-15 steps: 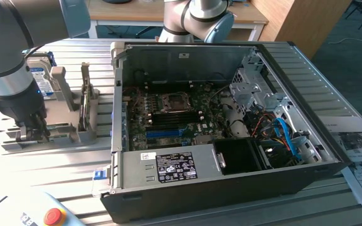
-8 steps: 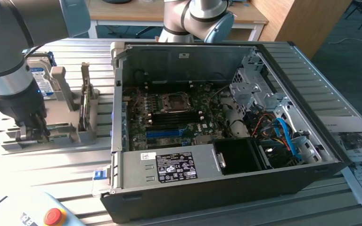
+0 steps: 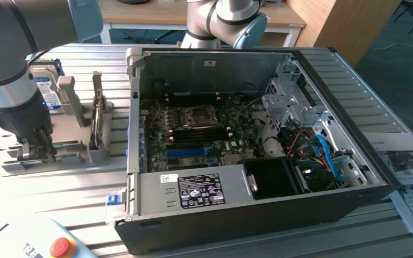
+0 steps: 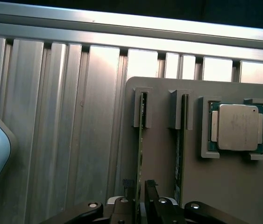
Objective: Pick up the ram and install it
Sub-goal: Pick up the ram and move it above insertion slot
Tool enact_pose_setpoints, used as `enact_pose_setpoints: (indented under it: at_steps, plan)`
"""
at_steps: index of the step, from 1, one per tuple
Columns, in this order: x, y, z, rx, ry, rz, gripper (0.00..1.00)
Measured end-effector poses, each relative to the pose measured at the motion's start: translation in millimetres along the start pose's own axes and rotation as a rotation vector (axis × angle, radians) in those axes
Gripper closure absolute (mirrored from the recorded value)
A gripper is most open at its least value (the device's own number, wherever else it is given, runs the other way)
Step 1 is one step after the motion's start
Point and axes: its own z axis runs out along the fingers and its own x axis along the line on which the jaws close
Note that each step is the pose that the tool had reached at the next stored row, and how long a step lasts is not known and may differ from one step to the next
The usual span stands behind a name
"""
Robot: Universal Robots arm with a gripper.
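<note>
The ram point(image 4: 140, 140) is a thin green stick standing on edge in a slot of the grey holder point(image 4: 164, 88). My gripper point(image 4: 139, 189) is lowered over its near end, mostly closed, with one dark finger point(image 4: 151, 192) on each side of the stick and close to it. In the exterior view the gripper point(image 3: 38, 148) reaches down into the holder point(image 3: 84, 156) at that view's left, beside the open computer case point(image 3: 249, 215).
A second green stick point(image 4: 180, 149) stands in the neighbouring slot, and a square silver processor point(image 4: 237, 127) lies in its own recess. A hard drive point(image 3: 45, 88) stands behind the holder. Black memory slots point(image 3: 189, 152) show on the motherboard. A red stop button point(image 3: 62, 247) and papers point(image 3: 407, 166) lie nearby.
</note>
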Motion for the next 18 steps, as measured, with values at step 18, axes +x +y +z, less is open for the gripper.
enact_pose_setpoints:
  at_steps: [18]
  plan:
    - [0.1,-1.5,-0.7,-0.0002,0.0,0.0,0.77]
